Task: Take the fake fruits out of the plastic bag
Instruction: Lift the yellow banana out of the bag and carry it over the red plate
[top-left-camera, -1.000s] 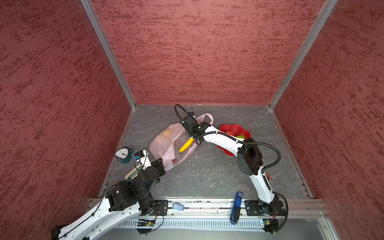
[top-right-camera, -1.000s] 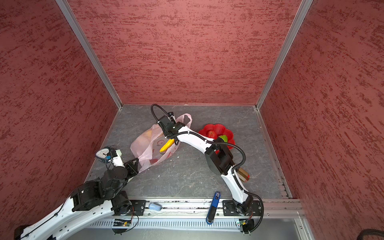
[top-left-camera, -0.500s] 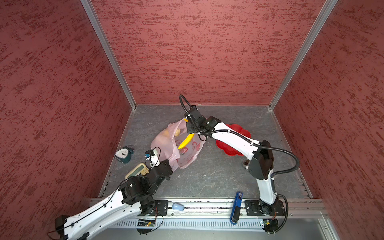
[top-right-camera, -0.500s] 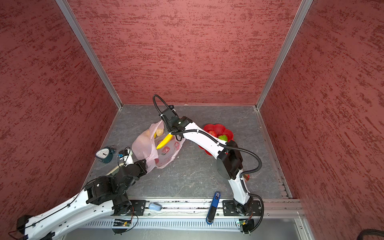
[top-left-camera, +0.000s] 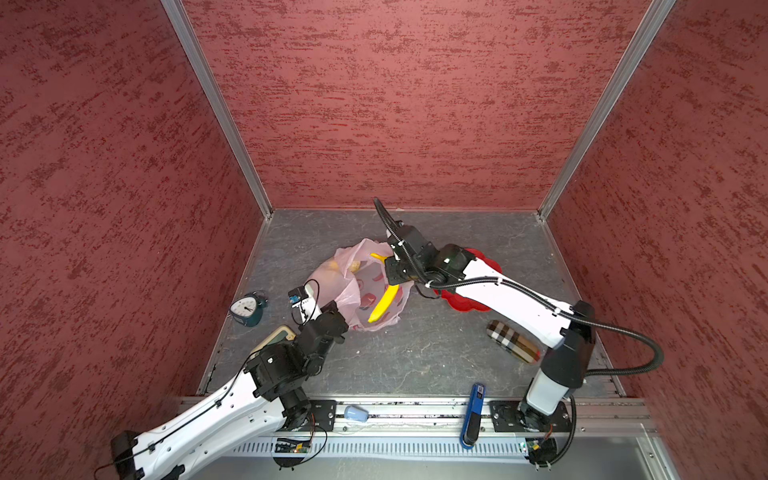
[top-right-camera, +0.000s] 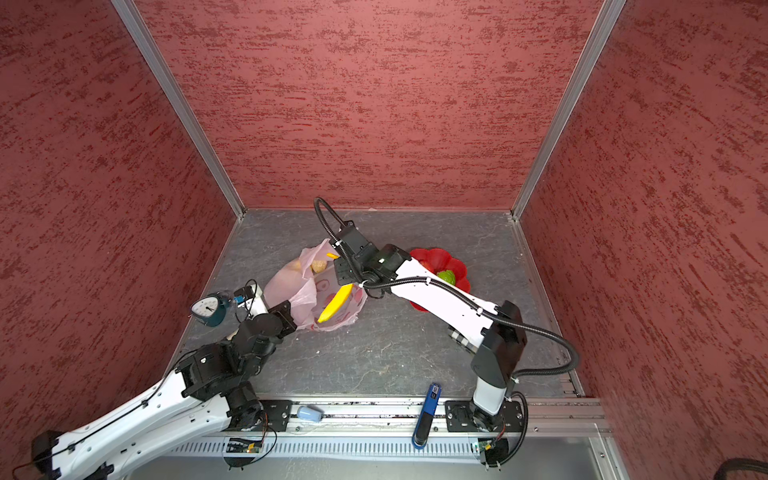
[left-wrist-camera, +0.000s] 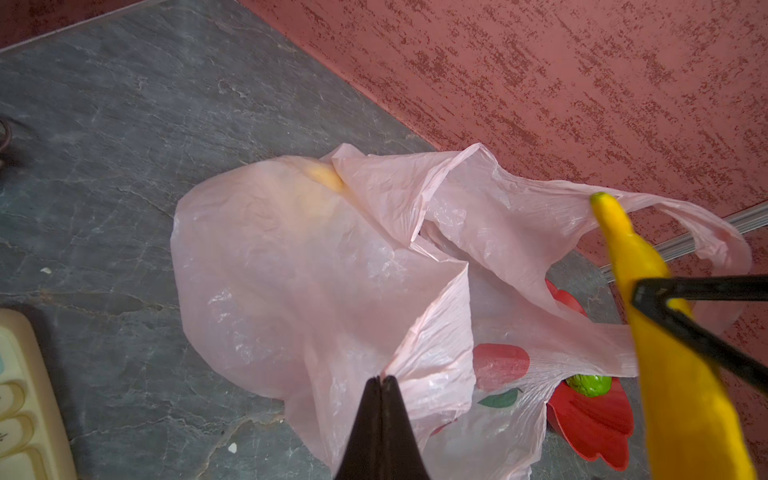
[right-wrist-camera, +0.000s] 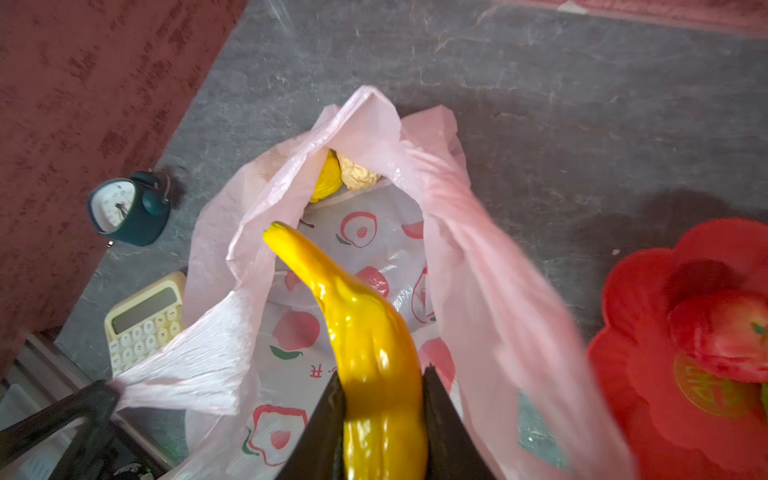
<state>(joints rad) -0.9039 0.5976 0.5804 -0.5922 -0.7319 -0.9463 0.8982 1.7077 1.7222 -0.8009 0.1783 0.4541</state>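
The pale pink plastic bag lies open left of the middle of the floor. My left gripper is shut on a pinch of its near edge and holds it up. My right gripper is shut on the yellow banana, which hangs above the bag's mouth. Deep inside the bag lie a yellow round fruit and a beige lumpy one. A red apple and a green fruit sit in the red flower-shaped dish.
A teal alarm clock and a cream calculator sit by the left wall. A plaid case lies under my right arm. A blue tool and a pale blue cap rest on the front rail.
My right gripper has lifted the banana up out of the bag. My left gripper has moved right and forward with the bag's edge, bunching the bag up.
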